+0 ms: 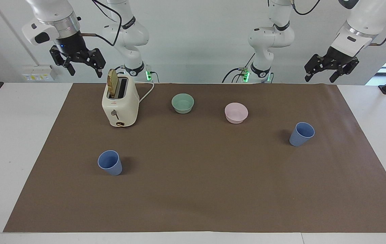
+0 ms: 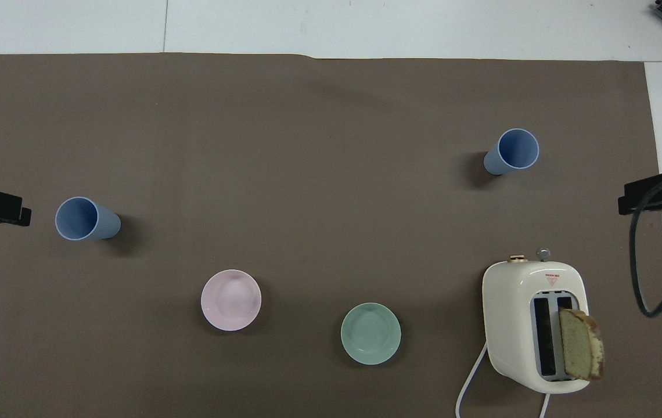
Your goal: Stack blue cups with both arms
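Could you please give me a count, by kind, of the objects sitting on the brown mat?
Small matte blue plastic cups: 2
Round bowls: 2, one pale green, one pale pink
Cream toaster: 1
Slice of bread in the toaster slot: 1
Total: 6

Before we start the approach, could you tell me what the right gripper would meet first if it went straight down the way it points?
Probably the mat near its right edge: the right gripper, open, hangs clear of the toaster, fingers pointing down. Depth is unclear, so it might miss.
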Motion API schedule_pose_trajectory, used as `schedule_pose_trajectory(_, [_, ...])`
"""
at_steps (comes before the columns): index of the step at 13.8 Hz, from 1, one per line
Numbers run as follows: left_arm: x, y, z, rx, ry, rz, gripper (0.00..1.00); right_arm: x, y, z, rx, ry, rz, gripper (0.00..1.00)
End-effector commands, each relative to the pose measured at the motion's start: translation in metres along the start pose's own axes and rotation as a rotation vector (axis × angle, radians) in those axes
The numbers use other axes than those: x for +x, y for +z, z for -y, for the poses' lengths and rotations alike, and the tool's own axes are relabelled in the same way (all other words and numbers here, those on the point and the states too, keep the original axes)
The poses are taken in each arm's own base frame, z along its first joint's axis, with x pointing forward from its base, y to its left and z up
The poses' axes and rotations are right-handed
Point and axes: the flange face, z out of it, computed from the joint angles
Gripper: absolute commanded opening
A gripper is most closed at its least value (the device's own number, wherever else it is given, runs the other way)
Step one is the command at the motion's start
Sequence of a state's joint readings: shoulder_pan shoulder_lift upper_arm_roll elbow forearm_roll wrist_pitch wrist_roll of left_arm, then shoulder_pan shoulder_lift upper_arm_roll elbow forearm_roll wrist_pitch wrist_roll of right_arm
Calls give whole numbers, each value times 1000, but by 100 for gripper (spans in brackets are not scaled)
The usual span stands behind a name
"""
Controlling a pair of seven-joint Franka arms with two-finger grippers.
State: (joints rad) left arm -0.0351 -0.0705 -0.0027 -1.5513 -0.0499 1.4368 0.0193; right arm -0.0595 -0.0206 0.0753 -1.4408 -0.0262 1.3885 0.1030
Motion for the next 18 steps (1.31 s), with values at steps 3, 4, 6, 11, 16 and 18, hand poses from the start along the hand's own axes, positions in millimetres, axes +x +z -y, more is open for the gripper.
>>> schedule_pose_trajectory(3, [-9, -1, 1, 13, 7, 10, 100, -5, -3, -5, 9, 28, -4, 100])
schedule_pose_trajectory(4, [-9, -1, 1, 13, 7, 10, 100, -5, -3, -5, 9, 28, -4, 100])
schedule_pose_trajectory(6, [-8, 0, 1, 13, 7, 13, 100, -5, -3, -11, 9, 37, -4, 100])
schedule_pose_trajectory(11, [-9, 1, 1, 13, 7, 15, 100, -5, -3, -11, 9, 35, -4, 100])
schedule_pose_trajectory(16, [-10, 3, 4, 12, 4, 16, 100, -5, -3, -13, 10, 42, -4, 100])
schedule_pose_trajectory(18, [-10, 5, 4, 12, 3, 21, 100, -4, -2, -13, 9, 42, -2, 100])
